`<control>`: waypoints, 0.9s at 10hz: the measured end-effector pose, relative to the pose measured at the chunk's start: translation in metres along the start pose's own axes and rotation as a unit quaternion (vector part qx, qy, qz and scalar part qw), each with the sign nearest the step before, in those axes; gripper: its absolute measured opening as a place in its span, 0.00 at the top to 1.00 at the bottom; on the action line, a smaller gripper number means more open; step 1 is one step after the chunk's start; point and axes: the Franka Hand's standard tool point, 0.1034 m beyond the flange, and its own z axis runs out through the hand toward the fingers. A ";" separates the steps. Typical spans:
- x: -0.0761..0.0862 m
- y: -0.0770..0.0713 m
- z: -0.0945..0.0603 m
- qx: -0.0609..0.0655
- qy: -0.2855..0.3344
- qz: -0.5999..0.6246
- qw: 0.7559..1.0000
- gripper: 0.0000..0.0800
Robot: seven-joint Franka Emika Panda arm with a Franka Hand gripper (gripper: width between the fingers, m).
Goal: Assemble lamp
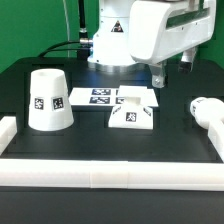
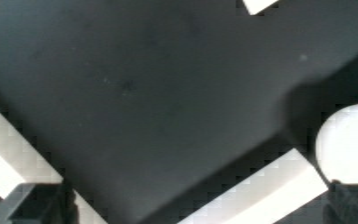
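exterior view shows the gripper (image 1: 163,71), spread or pressed i cannot tell, hovering above and to the right of the base (image 1: 132,117) on the bench (image 1: 100,142), bulb (image 1: 207,110) lying at the exterior view's right; an off-centre descent could shove the base askew.

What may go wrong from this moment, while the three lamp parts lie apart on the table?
1. The bulb post seems to lie on its side at the exterior view's right; a nudge might roll it away.
2. The base sits close to the marker board; a grasp there might catch that board.
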 end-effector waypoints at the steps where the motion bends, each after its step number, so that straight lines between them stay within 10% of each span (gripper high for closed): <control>1: 0.000 0.000 0.000 0.000 0.000 0.000 1.000 0.12; 6: -0.001 0.000 0.000 0.000 0.000 0.001 1.000 0.12; 9: -0.068 -0.007 0.006 0.003 -0.004 0.008 1.000 0.12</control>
